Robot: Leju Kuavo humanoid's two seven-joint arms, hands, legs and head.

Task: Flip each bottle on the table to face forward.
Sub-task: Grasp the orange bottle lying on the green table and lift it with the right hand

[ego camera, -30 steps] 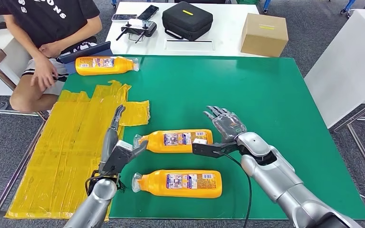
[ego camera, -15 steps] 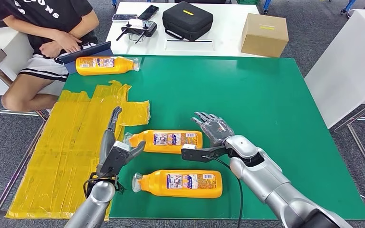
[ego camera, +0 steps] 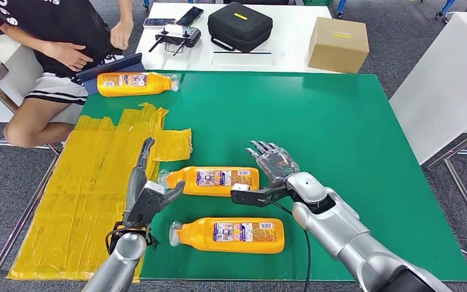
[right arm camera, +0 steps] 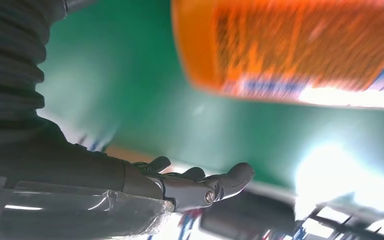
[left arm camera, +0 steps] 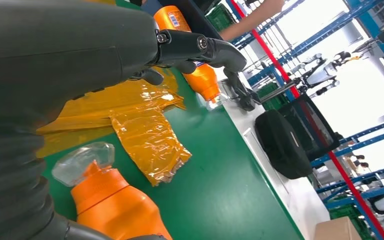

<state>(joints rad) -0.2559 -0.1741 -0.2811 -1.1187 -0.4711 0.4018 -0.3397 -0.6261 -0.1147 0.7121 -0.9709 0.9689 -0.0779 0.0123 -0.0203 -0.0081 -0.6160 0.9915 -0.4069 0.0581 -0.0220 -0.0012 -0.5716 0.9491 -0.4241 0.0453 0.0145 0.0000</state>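
Three orange bottles lie on their sides on the green table [ego camera: 340,134]. The middle bottle [ego camera: 216,180] lies between my hands with its label up and its clear cap to the left. My left hand [ego camera: 149,194] is open beside that cap [left arm camera: 82,160], thumb pointing toward it. My right hand [ego camera: 273,167] is open at the bottle's base [right arm camera: 300,45], fingers spread and the wrist camera's bracket stretched along its near side. The near bottle [ego camera: 231,235] lies in front of both hands. The far bottle [ego camera: 135,84] lies at the back left corner.
Crumpled yellow film [ego camera: 91,182] covers the table's left part. A person [ego camera: 55,36] sits at the back left, close to the far bottle. Behind stands a white table [ego camera: 292,48] with a black case [ego camera: 239,24], a cardboard box [ego camera: 338,44] and a controller.
The middle bottle has slid a little to the left, and my right hand has moved left with it at its base. The person's arms have shifted. My left hand has barely moved.
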